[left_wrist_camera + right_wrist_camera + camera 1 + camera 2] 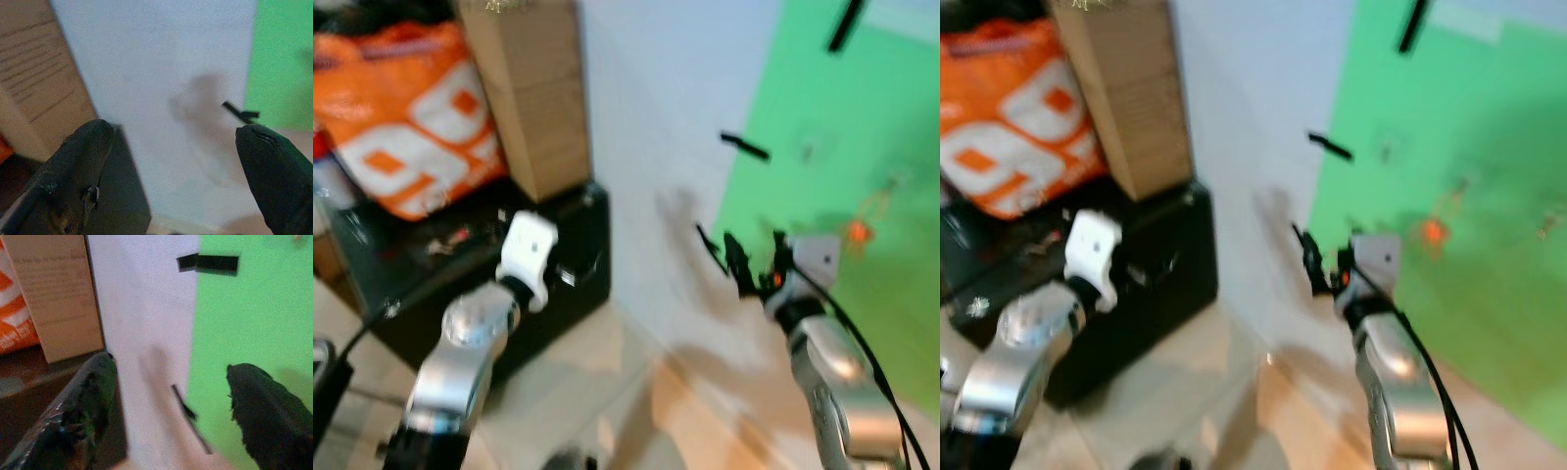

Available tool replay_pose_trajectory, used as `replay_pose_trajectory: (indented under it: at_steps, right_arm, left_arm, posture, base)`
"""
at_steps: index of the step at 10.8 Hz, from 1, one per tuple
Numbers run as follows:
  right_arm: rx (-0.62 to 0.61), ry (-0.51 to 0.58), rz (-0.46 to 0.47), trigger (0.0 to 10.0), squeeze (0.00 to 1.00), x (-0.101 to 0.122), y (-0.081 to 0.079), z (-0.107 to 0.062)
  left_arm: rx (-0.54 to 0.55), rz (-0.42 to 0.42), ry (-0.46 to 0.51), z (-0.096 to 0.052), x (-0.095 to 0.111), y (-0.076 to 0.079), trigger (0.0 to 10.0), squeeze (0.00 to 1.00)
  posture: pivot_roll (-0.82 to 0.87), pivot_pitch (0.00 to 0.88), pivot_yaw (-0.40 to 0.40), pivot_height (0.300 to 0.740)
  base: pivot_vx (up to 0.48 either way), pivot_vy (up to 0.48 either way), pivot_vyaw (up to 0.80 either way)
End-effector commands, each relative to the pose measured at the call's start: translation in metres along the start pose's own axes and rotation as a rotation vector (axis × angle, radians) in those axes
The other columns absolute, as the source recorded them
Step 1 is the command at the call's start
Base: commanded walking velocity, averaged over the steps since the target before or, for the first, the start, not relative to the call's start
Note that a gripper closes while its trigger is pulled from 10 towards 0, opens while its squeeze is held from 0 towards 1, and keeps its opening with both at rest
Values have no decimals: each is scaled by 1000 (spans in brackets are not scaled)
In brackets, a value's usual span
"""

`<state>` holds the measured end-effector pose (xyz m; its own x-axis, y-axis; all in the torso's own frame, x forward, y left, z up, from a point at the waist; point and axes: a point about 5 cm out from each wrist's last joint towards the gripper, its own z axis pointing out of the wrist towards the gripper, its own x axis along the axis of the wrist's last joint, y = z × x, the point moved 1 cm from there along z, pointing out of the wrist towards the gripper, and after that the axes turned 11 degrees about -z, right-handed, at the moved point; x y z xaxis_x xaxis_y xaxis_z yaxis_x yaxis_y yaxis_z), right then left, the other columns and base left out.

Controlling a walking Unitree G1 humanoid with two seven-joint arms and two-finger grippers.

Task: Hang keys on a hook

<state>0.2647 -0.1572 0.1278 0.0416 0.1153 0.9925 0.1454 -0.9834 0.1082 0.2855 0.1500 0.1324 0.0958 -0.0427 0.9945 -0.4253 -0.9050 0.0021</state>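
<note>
Both fingers of the right gripper (171, 401) spread empty, near a strip of black tape (208, 262).

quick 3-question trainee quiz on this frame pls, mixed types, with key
1. True or false: the right gripper is shut on a set of keys.
2. The cardboard box stands on: A) a black cabinet B) a green chair C) the floor.
3. Fill in: the wall panel behind the right gripper is coloured ____.

Key: 1 false, its fingers stand apart with nothing between them; 2 A; 3 green.
</note>
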Motion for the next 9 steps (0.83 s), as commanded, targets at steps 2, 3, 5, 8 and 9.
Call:
replay_pose_trajectory:
  at_steps: [2, 3, 5, 8, 9]
  right_arm:
    - [11, -17, 7, 10000, 1000, -3, -1, 0]
    - [-28, -27, -27, 10000, 1000, -7, 5, -1]
    - [-47, -76, -23, 10000, 1000, -12, 9, -2]
    - [-15, -65, -29, 10000, 1000, -11, 6, -3]
    - [-3, -63, -29, 10000, 1000, -11, 5, -3]
  left_arm:
    - [50, 0, 25, -1, 5, -3, 10000, 0]
    - [68, -2, 28, -1, 6, -4, 10000, 0]
    - [85, -6, 28, -1, 7, -6, 10000, 0]
    - [89, -7, 27, -1, 8, -7, 10000, 0]
    - [91, -9, 25, 0, 8, -7, 10000, 0]
  posture:
    - [-111, 0, 7, 732]
    - [-112, 0, 10, 732]
    - [-116, 0, 13, 732]
    - [-115, 0, 13, 732]
    - [-114, 0, 12, 732]
  base:
    - [0, 0, 800]
    - [0, 0, 800]
    - [0, 0, 800]
    - [0, 0, 800]
    - [0, 0, 800]
